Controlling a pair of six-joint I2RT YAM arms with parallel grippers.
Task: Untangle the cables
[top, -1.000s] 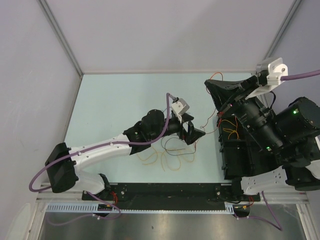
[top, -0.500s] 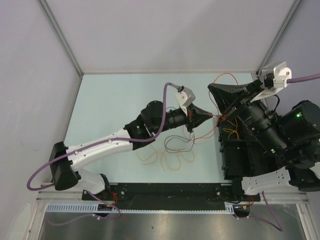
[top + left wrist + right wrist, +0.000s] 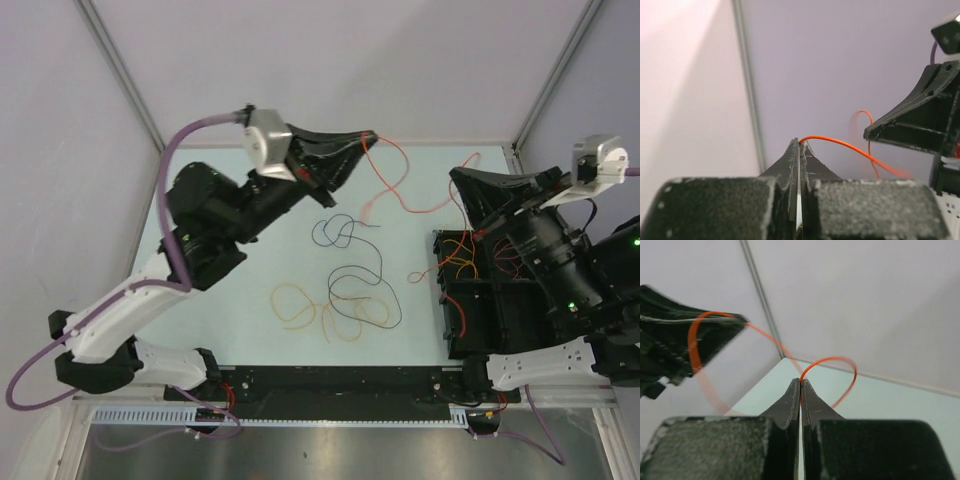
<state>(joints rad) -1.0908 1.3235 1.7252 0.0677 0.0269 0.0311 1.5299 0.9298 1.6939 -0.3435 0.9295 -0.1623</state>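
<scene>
Separation has begun: arms swung apart, left gripper (image 3: 366, 136) and right gripper (image 3: 455, 173) each pinched on the red cable (image 3: 830, 358), drawing it up out of the other cables (image 3: 352, 300) lying beside the black tray (image 3: 470, 322).

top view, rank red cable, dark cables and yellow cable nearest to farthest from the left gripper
1. red cable: pinched in the left gripper, far side
2. dark cables: mid-table
3. yellow cable: toward the near edge

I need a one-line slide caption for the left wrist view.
Left end effector shut on an orange-red cable that runs toward the right end effector.
</scene>
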